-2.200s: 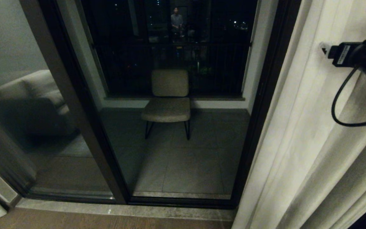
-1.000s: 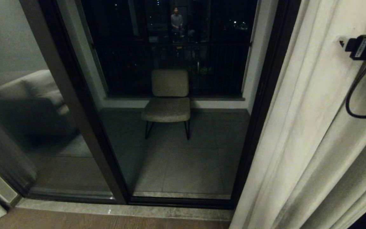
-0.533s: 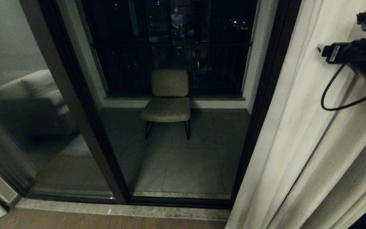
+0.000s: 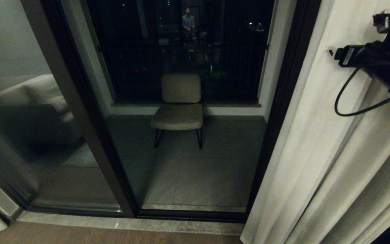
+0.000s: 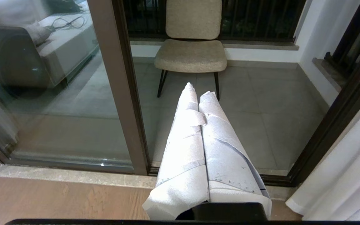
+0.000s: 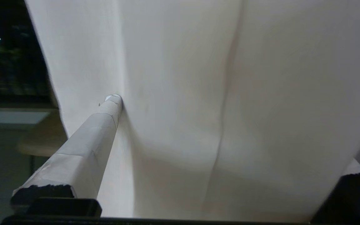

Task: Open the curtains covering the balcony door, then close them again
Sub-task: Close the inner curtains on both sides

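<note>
against the right-hand curtain panel, one finger of the right gripper touches the cloth, fingers spread wide. the left gripper hangs pressed together. two cream panels, pleats vertical, flank the uncovered balcony door; one chair beyond.

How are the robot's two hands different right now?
The left end effector is shut, its fingers pressed together, touching nothing and pointing toward the chair. The right end effector is wide open, one finger pressing into the curtain. Both have white-wrapped fingers.
</note>
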You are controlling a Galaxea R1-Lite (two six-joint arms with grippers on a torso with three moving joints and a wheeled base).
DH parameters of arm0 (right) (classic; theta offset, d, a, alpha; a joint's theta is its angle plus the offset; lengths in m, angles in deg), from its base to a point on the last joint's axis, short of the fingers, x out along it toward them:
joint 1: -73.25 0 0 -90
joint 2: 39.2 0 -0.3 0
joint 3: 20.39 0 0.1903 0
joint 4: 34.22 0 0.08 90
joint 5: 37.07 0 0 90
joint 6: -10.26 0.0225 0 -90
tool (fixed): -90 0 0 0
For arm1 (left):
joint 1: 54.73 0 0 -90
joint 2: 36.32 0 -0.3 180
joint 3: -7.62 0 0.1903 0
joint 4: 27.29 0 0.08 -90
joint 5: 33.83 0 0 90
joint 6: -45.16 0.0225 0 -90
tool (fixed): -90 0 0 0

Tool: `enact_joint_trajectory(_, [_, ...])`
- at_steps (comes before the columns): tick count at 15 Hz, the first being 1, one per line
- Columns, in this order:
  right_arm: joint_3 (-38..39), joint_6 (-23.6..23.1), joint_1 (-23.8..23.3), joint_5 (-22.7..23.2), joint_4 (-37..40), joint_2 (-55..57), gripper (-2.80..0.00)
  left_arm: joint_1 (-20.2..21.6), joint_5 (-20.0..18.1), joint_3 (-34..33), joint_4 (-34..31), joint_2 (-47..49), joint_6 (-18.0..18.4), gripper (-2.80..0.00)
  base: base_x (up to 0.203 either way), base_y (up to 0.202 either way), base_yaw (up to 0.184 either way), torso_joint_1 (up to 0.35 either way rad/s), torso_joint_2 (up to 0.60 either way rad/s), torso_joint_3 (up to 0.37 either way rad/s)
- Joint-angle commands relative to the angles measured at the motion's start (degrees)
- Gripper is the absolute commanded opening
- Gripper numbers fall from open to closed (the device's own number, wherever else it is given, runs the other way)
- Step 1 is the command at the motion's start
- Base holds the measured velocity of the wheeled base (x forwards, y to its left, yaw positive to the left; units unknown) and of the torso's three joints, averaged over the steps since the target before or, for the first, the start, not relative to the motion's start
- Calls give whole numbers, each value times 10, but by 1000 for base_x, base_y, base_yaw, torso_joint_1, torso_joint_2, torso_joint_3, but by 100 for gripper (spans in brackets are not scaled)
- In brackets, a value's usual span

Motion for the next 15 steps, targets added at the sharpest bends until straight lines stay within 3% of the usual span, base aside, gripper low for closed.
enact_joint_trajectory(1, [-25,0,1,4,-2,15,0,0,1,0,0,0,0,-280,0,0,0,0,0,0])
enact_joint_trajectory(4, [-44,-2,2,4,-2,29,0,0,0,0,1,0,0,-280,0,0,0,0,0,0])
enact_joint_trajectory(5, [-44,-3,2,4,-3,33,-274,0,0,0,0,0,0,-280,0,0,0,0,0,0])
enact_joint_trajectory(15, [-38,-1,3,2,-23,9,-280,0,0,0,1,0,0,-280,0,0,0,0,0,0])
